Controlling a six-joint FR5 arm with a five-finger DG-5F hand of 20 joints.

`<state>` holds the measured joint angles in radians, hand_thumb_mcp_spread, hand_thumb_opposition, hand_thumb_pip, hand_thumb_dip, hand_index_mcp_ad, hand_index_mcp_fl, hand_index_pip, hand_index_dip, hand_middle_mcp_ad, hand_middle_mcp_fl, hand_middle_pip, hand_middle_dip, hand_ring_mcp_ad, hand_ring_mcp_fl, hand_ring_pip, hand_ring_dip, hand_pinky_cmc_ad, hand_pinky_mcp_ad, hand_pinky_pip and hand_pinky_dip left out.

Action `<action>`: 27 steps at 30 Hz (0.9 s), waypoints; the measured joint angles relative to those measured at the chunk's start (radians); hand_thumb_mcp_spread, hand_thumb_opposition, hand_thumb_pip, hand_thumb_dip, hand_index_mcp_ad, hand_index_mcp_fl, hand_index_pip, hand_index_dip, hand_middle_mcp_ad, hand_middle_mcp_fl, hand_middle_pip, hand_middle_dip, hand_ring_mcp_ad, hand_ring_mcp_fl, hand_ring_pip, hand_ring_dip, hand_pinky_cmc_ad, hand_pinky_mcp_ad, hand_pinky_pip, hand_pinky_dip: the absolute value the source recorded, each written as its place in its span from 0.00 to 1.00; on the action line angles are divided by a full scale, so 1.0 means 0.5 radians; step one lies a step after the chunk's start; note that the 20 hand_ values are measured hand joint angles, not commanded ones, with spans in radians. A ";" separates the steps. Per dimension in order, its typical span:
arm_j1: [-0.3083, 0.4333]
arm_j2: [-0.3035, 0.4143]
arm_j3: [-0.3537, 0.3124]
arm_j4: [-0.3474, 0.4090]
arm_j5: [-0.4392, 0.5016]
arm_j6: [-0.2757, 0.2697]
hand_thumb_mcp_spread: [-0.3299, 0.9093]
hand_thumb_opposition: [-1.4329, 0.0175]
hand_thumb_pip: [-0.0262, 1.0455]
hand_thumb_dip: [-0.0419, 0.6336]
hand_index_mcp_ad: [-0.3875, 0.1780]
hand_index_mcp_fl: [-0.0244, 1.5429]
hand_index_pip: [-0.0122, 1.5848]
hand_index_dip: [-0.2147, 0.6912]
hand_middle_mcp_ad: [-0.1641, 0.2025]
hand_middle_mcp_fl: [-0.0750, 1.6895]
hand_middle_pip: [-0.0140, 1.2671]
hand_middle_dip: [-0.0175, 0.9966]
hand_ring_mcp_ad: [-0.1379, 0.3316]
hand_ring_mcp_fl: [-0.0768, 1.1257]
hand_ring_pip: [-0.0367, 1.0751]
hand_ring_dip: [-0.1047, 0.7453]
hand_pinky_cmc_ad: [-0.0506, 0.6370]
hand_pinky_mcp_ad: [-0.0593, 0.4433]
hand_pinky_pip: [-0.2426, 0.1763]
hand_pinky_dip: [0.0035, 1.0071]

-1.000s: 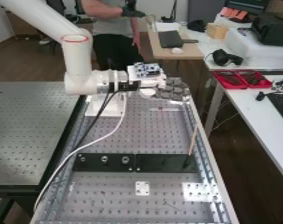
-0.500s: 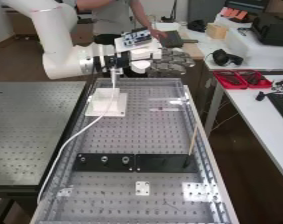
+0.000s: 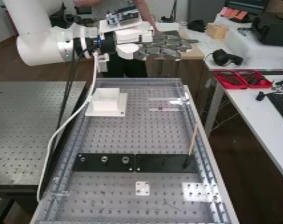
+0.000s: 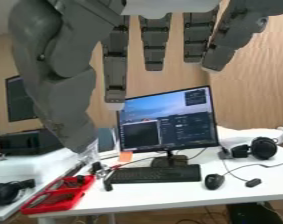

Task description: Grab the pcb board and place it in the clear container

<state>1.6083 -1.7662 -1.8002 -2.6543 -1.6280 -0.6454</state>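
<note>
Lifted higher than before, the hand [image 3: 166,46] has its fingers straight and spread.

No readable text, labels, brands, numbers or signs in either view. Nothing legible on monitor [image 4: 168,120] or black keyboard [image 4: 155,174], both on white desk [image 3: 258,117], right side; same for black plates [image 3: 93,166], near part of bench [image 3: 148,135].

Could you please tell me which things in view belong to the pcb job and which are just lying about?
Job: the hand; I can't tell which things are the pcb board and clear container.
Lying about: red trays, keyboard, mouse, headphones.
</note>
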 joint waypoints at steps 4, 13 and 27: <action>-0.016 0.008 0.008 -0.022 -0.001 0.051 0.59 0.40 0.56 0.48 0.47 0.23 0.36 0.46 0.66 0.09 0.12 0.19 0.75 0.07 0.13 0.18 0.50 0.44 0.43 0.35; -0.028 0.027 0.020 -0.044 -0.023 0.047 0.59 0.40 0.53 0.48 0.47 0.24 0.33 0.47 0.66 0.08 0.12 0.19 0.75 0.07 0.13 0.18 0.50 0.45 0.43 0.35; -0.019 0.036 0.039 -0.063 -0.018 0.016 0.59 0.40 0.53 0.48 0.47 0.24 0.33 0.48 0.65 0.08 0.12 0.19 0.75 0.07 0.13 0.18 0.50 0.47 0.43 0.35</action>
<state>1.5989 -1.7483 -1.7807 -2.6859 -1.6370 -0.6372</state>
